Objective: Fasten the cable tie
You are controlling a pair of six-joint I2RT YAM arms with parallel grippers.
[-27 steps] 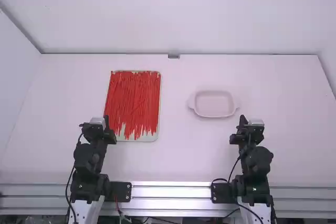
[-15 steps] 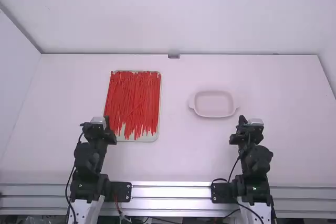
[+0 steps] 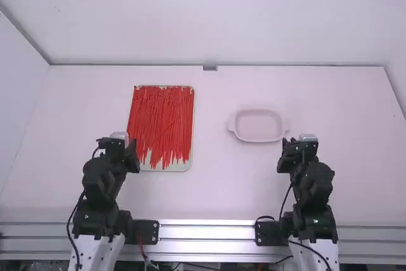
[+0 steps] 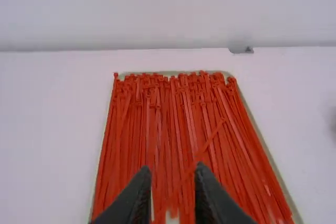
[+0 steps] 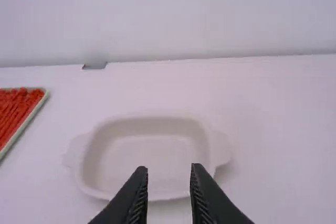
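From the high view I judge we are at the very start. No tie is lifted, so the step in hand is the first pick. The cable ties [image 3: 161, 125] lie as a dense red sheaf in a flat tray [image 3: 166, 168] left of the worktop's [image 3: 209, 182] middle, their length running from near edge toward far edge. Right of the middle sits a white dish [image 3: 257, 139] with nothing in it (I take it as the drop place for fastened ties, but that is a guess). The left gripper [image 3: 129, 146] is at the tray's near left corner. The right gripper [image 3: 293, 146] is just near-side of the dish.

In the left wrist view, the left gripper [image 4: 170, 176] is released and empty, its jaws parted over the near ends of the ties [image 4: 173, 124]. One tie lies askew across the rest and may be the easiest to single out.

In the right wrist view, the right gripper [image 5: 167, 178] is likewise released and holds nothing, aimed at the dish [image 5: 149, 123], whose bowl is bare.

As I see it, the next move calls for lowering the left gripper and pinching one tie alone. The packed sheaf makes grabbing several at once likely. After that the right gripper must take the other end to thread tail through head.
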